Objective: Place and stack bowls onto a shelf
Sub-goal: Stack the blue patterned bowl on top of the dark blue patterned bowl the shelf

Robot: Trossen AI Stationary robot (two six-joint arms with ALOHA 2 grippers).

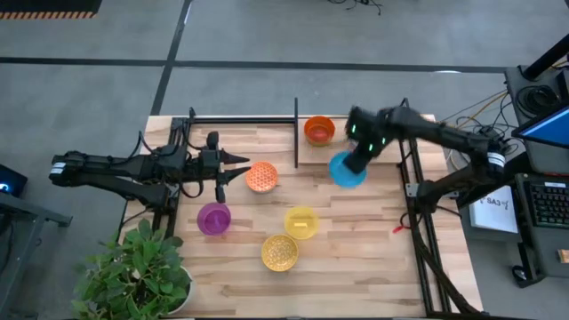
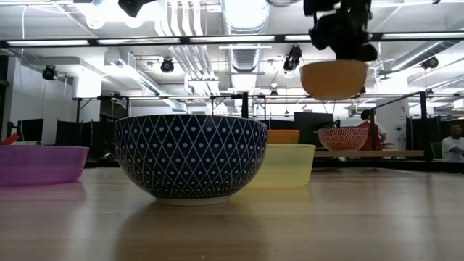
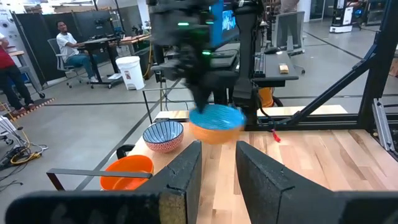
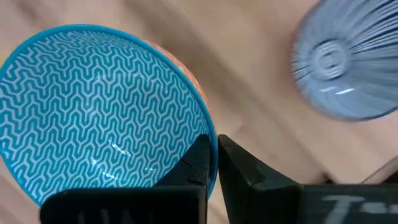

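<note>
My right gripper (image 1: 356, 163) is shut on the light blue zigzag bowl (image 1: 343, 172), orange outside (image 2: 333, 78), high over the near edge of the light-wood shelf (image 1: 307, 153). A red-orange bowl (image 1: 319, 130) stands on the shelf. The blue-and-white bowl (image 4: 342, 62), red-patterned outside (image 2: 344, 138), stands there too, hidden under the arm from above. My left gripper (image 1: 238, 169) hovers open beside the orange patterned bowl (image 1: 260, 176). Purple (image 1: 213, 218), yellow (image 1: 301, 222) and gold patterned (image 1: 279, 252) bowls rest on the table. The green bowl is out of view. My right gripper pinches the light blue bowl's rim (image 4: 208, 124), one finger inside the bowl and one outside. The fingers come from above, pointing down. The bowl hangs upright, lifted clear (image 2: 333, 78) of table and shelf.
A potted plant (image 1: 133, 276) sits at the table's near left corner. Black frame posts (image 1: 296, 116) rise at the shelf's left end and bars run along the table's right side (image 1: 418, 222). The gold bowl's dark blue diamond outside (image 2: 191, 156) fills the low view.
</note>
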